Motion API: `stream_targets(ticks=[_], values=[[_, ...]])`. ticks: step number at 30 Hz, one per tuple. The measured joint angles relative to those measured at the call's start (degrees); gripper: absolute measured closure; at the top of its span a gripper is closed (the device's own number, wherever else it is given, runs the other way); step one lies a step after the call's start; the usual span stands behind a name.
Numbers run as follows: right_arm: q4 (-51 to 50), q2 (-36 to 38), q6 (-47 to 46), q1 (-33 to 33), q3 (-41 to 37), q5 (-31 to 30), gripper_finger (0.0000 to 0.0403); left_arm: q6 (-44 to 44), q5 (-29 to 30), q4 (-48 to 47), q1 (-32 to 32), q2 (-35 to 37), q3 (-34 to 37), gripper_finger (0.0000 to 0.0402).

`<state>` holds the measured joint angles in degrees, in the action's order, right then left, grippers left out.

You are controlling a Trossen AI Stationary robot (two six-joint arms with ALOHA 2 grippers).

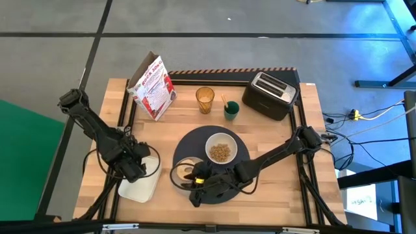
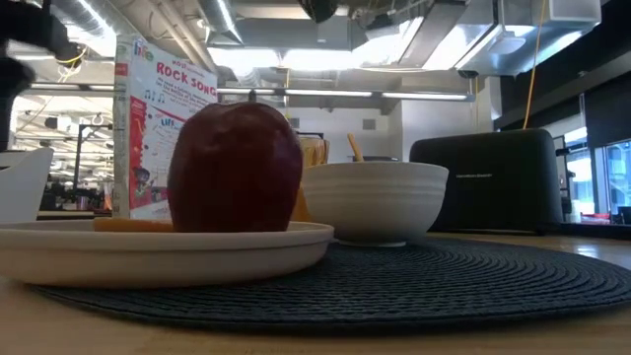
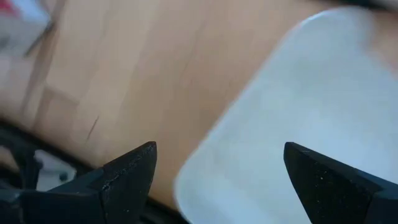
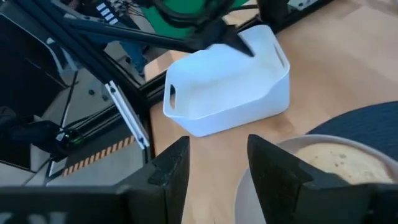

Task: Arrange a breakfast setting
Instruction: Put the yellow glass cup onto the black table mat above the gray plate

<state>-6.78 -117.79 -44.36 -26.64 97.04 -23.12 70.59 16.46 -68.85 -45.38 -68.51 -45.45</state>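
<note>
A round dark grey mat [image 1: 195, 144] lies at the table's near middle. On it stand a small white bowl [image 1: 221, 148] of cereal and, at its left, a flat white plate [image 2: 148, 242] with a red apple [image 2: 235, 168]. The amber tumbler [image 1: 205, 99] stands behind the mat. The orange-handled spoon [image 1: 225, 103] sticks out of a green cup [image 1: 232, 110]. My right gripper [image 1: 198, 179] is open over the plate's near rim [image 4: 261, 186] and holds nothing. My left gripper [image 3: 217, 168] is open over the white tray [image 1: 140, 185].
A black toaster [image 1: 270, 94] stands at the far right and a cereal box [image 1: 151, 84] at the far left. The white tray lies near the table's near left corner. Bare wood lies to the right of the mat.
</note>
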Motion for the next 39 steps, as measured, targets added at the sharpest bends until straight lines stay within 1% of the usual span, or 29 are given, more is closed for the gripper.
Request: stream_targets(ticks=[2,5,7,9,11,13,14,16,17,19,21,24,27,33,37,39], values=[[-1.2,-0.01,0.11,0.15,1.29,-0.28,0.0249,-2.99,0.32,0.38,0.54,0.0,-2.96,0.0057],[-2.5,-0.01,0.31,0.62,3.04,-0.4,0.0249,-4.79,2.73,2.29,1.78,0.0,-7.39,0.0057],[-5.8,-0.03,-0.14,1.13,4.72,-0.6,0.0249,-6.56,5.83,5.74,2.44,0.0,-9.81,0.0057],[-10.39,-0.1,-0.43,1.63,7.34,-2.2,0.0249,-9.23,11.15,11.65,2.9,0.09,-10.77,0.0057],[-17.94,-0.1,-2.26,1.71,11.36,-6.89,0.0249,-16.11,15.06,20.24,3.43,-0.31,-9.73,0.0057],[-27.24,-0.1,-3.57,1.55,16.22,-12.4,0.0249,-24.78,15.64,30.12,4.69,-1.77,-7.71,0.0057],[-31.88,-0.1,-4.2,1.56,18.56,-14.78,0.0249,-27.34,15.38,33.84,5.43,-2.88,-6.56,0.0057],[-40.69,-0.1,-5.82,1.54,23.09,-18.12,0.0249,-28.85,14.33,37.45,7.02,-5.49,-5.03,0.0057],[-44.73,-0.07,-6.62,1.54,25.26,-18.7,0.0249,-28.85,13.63,37.94,7.79,-6.92,-4.68,0.0057],[-52.18,-0.07,-7.79,1.54,29.46,-18.98,0.0249,-28.81,11.62,37.27,9.22,-9.72,-4.21,0.0057],[-57.09,0.05,-7.97,1.54,32.31,-20.07,0.0249,-28.81,9.03,35.83,10.1,-12.23,-3.84,0.0057],[-61.59,0.09,-8.04,1.54,34.32,-21.77,0.0249,-28.5,6.06,33.26,10.77,-14.79,-3.47,0.0057],[-63.43,0.04,-8.11,1.54,34.94,-21.98,0.0249,-25.93,3.27,27.02,11.43,-16.45,-3.34,0.0057],[-66.98,0.01,-8.11,1.54,34.94,-22.69,0.0249,-20.73,0.53,12.27,11.74,-16.44,-3.32,0.0057],[-73.03,0.31,-7.94,1.56,34.92,-26.31,0.0249,-19.86,-0.91,8.23,11.68,-14.97,-3.32,0.0057],[-76.1,0.95,-7.92,2.2,34.92,-26.61,0.0249,-19.63,-1.15,7.93,11.66,-13.85,-3.32,0.0057]])
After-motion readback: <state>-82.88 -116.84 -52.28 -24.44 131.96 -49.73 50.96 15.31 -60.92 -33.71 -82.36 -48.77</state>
